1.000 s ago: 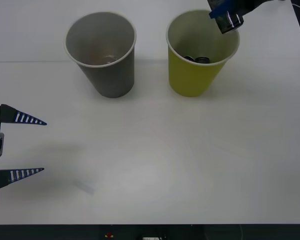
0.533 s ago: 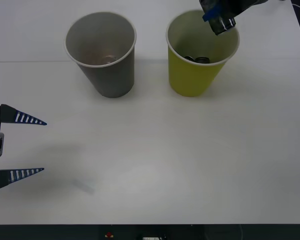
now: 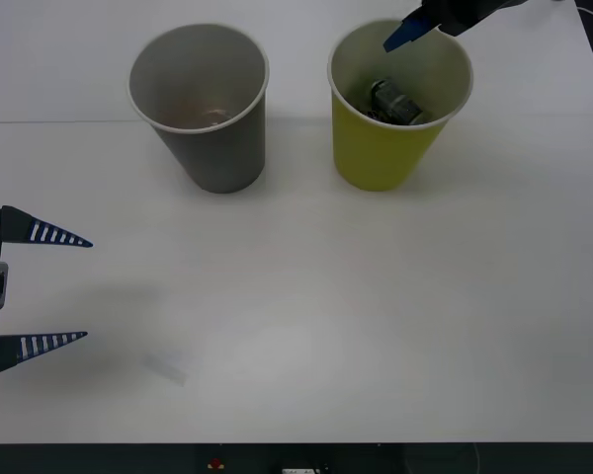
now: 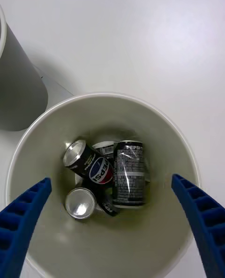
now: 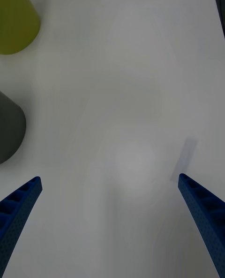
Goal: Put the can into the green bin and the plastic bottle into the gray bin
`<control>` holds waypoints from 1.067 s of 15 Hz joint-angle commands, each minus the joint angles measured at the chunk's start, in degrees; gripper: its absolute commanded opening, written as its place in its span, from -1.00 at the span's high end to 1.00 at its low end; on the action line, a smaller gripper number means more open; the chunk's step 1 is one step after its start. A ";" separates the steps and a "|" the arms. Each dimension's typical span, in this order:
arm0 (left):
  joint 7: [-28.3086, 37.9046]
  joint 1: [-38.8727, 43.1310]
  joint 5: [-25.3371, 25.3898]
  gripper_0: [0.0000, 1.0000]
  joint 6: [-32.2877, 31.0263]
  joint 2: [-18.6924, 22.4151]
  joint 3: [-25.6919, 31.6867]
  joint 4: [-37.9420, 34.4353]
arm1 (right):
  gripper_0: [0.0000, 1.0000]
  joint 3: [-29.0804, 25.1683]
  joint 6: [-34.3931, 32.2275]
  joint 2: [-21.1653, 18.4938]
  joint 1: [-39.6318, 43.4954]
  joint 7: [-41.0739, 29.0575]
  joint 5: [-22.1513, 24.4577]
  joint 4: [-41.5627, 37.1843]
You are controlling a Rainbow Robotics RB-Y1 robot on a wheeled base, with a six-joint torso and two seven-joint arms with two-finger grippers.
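The can (image 3: pixel 393 101) lies tilted inside the green bin (image 3: pixel 385 158), on top of other small dark cans. In the right wrist view the newest can (image 4: pixel 129 172) rests among several cans at the green bin's bottom (image 4: pixel 154 240). My right gripper (image 4: pixel 110 180) hangs open just above the bin's mouth with nothing between its fingers; one blue fingertip (image 3: pixel 400 37) shows over the rim. The gray bin (image 3: pixel 217 148) stands upright to the left of the green one. The plastic bottle is out of view. My left gripper (image 3: pixel 79 288) waits open at the table's left side.
The white table (image 3: pixel 326 296) stretches wide in front of both bins. In the left wrist view the green bin (image 5: pixel 14 19) and the gray bin (image 5: pixel 8 127) sit far off beyond the open left gripper (image 5: pixel 110 179). Something faint lies at the gray bin's bottom (image 3: pixel 212 117).
My right gripper moved left over the green bin with the can, then opened. The can dropped into the bin. The left arm has not moved.
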 commanded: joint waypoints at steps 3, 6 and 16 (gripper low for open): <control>0.00 0.00 0.00 -1.00 0.00 0.00 0.00 0.00 | -1.00 -0.09 0.00 0.00 -0.02 0.01 0.09 -0.01; 0.00 0.00 0.00 -1.00 0.00 0.00 0.00 0.00 | -1.00 -2.02 -0.53 0.18 -0.02 0.27 -0.70 -0.80; 0.00 0.00 0.00 -1.00 0.00 0.00 0.00 0.00 | -1.00 -21.89 -3.60 10.81 11.84 5.72 3.52 -18.38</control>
